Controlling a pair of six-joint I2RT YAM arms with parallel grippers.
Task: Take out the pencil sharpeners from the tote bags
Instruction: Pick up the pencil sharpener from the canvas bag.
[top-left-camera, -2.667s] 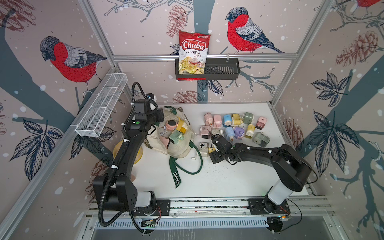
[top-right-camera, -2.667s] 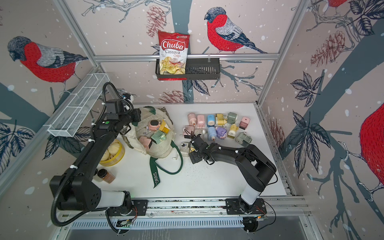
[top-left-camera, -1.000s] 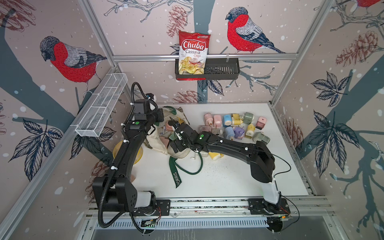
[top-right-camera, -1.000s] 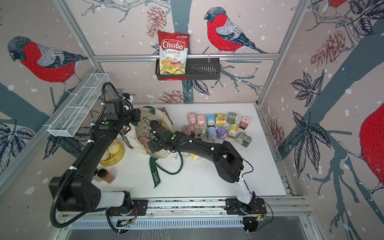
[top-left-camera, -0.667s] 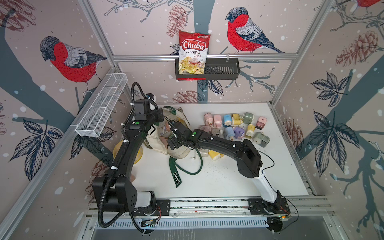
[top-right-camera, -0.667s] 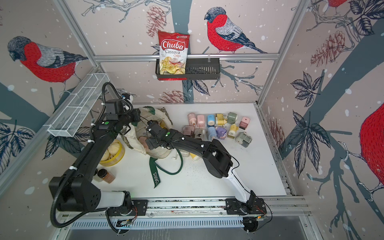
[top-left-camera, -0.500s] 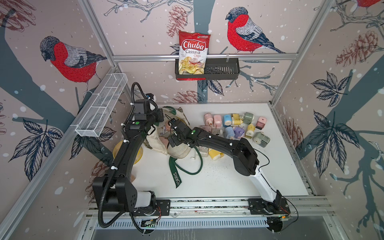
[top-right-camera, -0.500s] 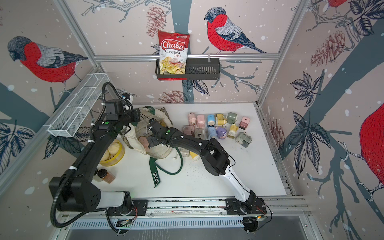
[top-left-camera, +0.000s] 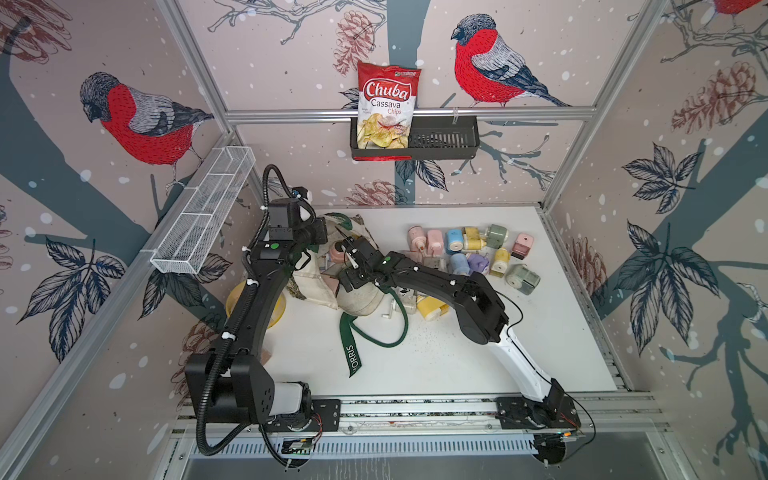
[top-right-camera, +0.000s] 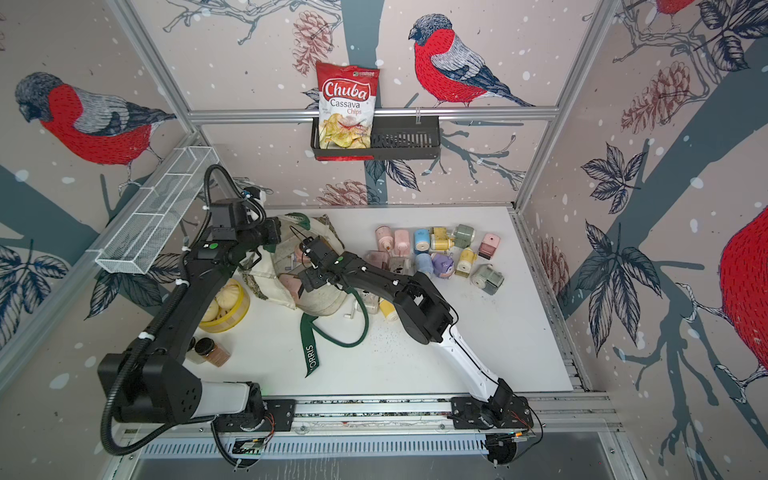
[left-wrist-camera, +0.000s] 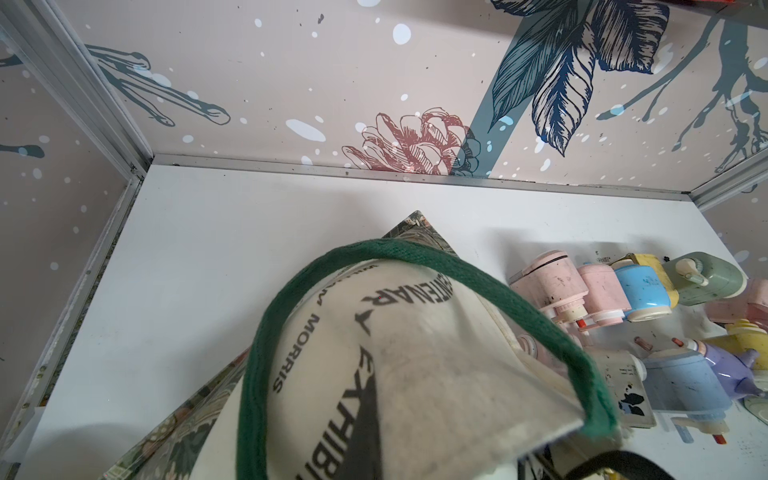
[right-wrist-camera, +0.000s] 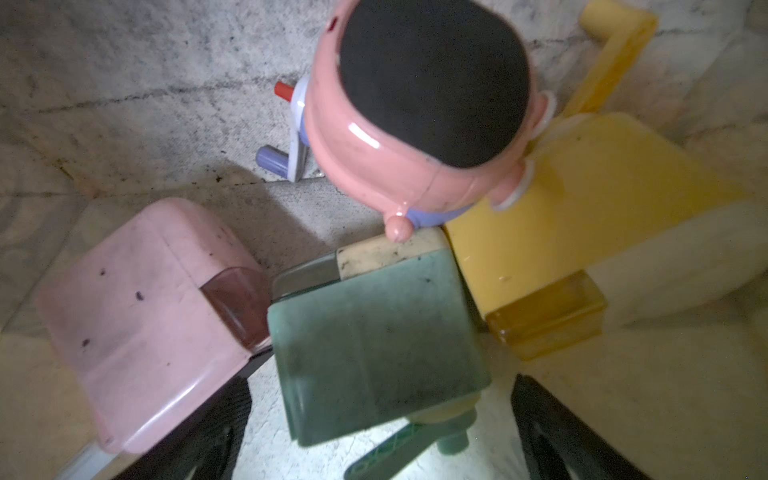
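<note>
Four smudged glossy plastic sharpeners (right-wrist-camera: 374, 332) — inside coarse canvas tote (right-wrist-camera: 124, 75).

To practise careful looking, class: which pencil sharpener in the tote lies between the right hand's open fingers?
The green sharpener, centred between the fingers; the boxy pink sharpener and yellow sharpener flank it.

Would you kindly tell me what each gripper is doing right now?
Left gripper: closed on the tote bag.
Right gripper: open, fingers either side of the green sharpener.

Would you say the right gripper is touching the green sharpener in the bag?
Apart. The right wrist view shows tote bag cloth between the green sharpener and both fingers of the open right gripper.
</note>
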